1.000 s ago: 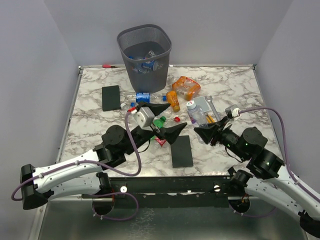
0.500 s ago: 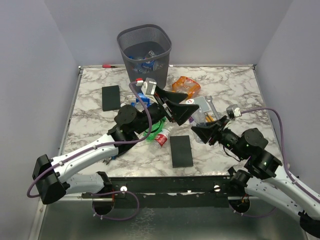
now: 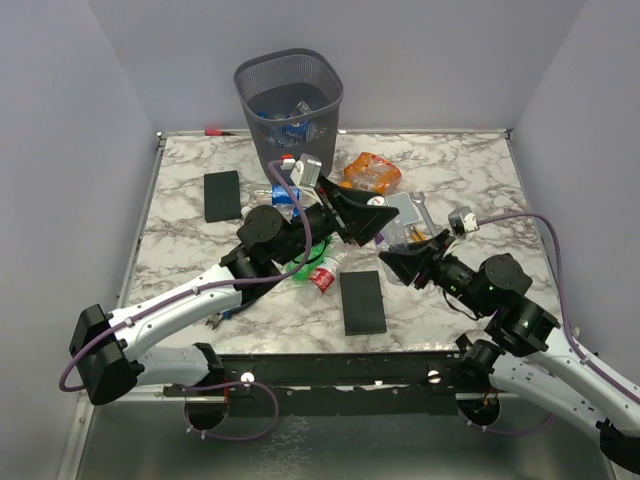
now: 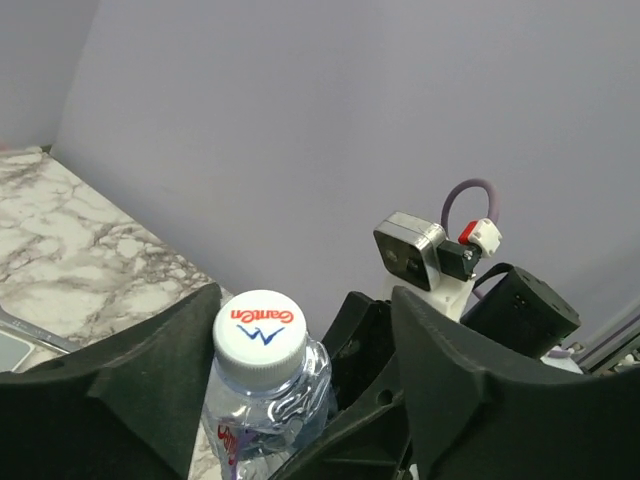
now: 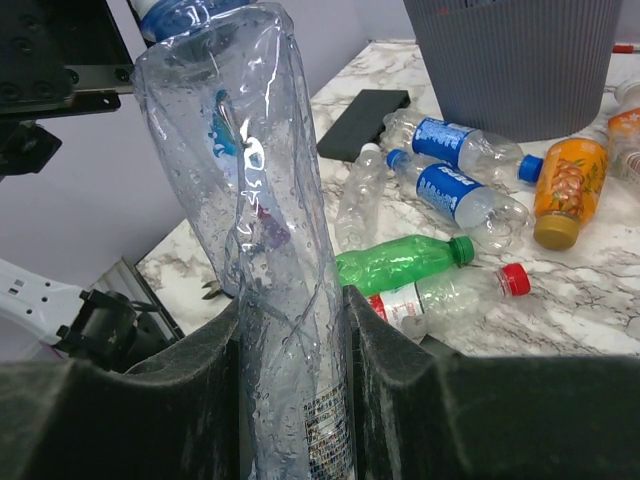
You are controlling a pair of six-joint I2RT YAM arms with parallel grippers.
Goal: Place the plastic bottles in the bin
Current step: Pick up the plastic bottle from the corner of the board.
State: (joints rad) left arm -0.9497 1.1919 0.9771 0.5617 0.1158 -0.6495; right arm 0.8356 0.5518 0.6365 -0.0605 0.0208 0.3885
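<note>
Swung over from the green bottle (image 5: 400, 262), my left fingers (image 4: 130, 370) now stand spread around the white cap of the clear bottle (image 5: 280, 250), which my right fingers (image 5: 190, 400) clamp upright, well in front of the bin (image 3: 289, 53). A few bottles already lie inside the bin. The green bottle, an orange bottle (image 5: 565, 190) and the blue-labelled bottles (image 5: 455, 190) wait on the worktop (image 3: 470, 170) in front of it, so I judge much remains.

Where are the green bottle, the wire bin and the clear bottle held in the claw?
green bottle (image 5: 400, 262), right wrist view, on the middle of its body.
wire bin (image 3: 290, 155), overhead view, on its front mesh wall.
clear bottle (image 5: 280, 260), right wrist view, on its crumpled body.
</note>
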